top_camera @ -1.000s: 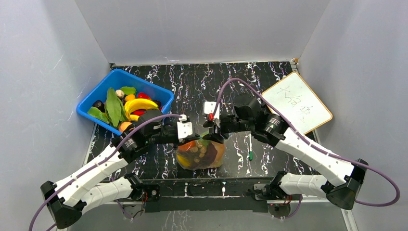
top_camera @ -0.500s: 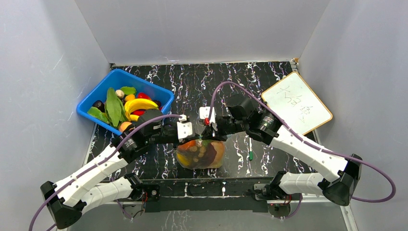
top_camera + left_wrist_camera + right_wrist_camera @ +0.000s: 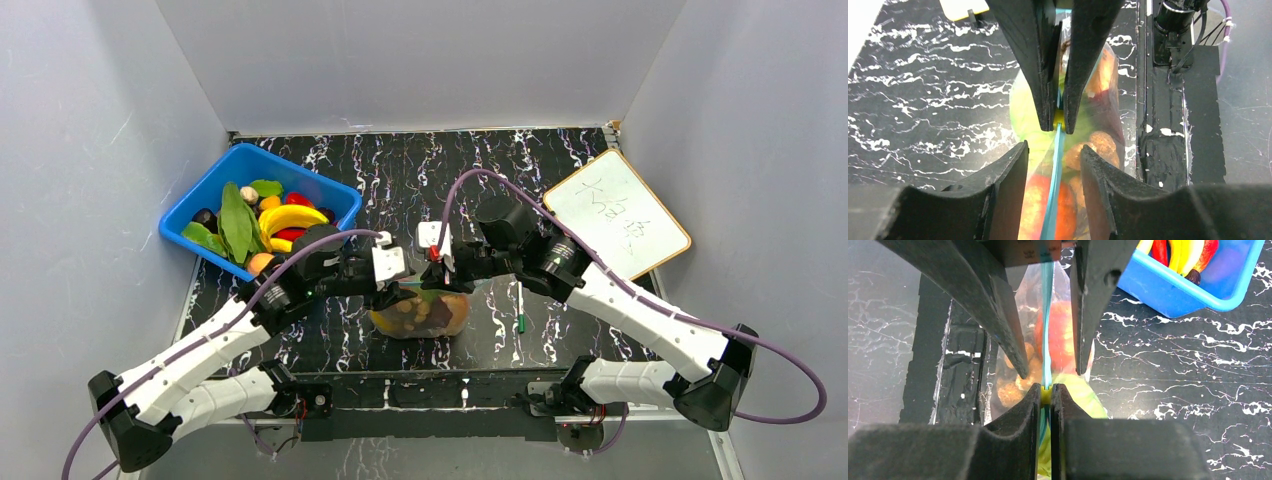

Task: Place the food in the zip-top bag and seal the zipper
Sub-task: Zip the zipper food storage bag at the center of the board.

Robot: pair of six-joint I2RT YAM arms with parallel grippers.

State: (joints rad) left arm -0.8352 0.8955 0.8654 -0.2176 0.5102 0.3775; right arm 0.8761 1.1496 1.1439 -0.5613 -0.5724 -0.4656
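The clear zip-top bag (image 3: 420, 315) stands at the table's near middle, filled with orange, red and green food (image 3: 1098, 145). Its teal-blue zipper (image 3: 1054, 200) runs along the top edge, and also shows in the right wrist view (image 3: 1047, 315). My right gripper (image 3: 1046, 389) is shut on the zipper's small yellow slider (image 3: 1059, 118); from above it (image 3: 432, 283) is over the bag's top. My left gripper (image 3: 1054, 147) (image 3: 400, 292) is open and straddles the zipper strip without touching it, just left of the right gripper.
A blue bin (image 3: 330, 190) at the back left holds bananas, leaves and other food (image 3: 285, 215); it also shows in the right wrist view (image 3: 1168, 290). A whiteboard (image 3: 615, 225) lies at the right. A green pen (image 3: 521, 305) lies right of the bag. The arm base rail (image 3: 1173, 125) is close in front of the bag.
My right gripper has barely moved. The left gripper has shifted slightly right. The bag now looks narrower and more upright.
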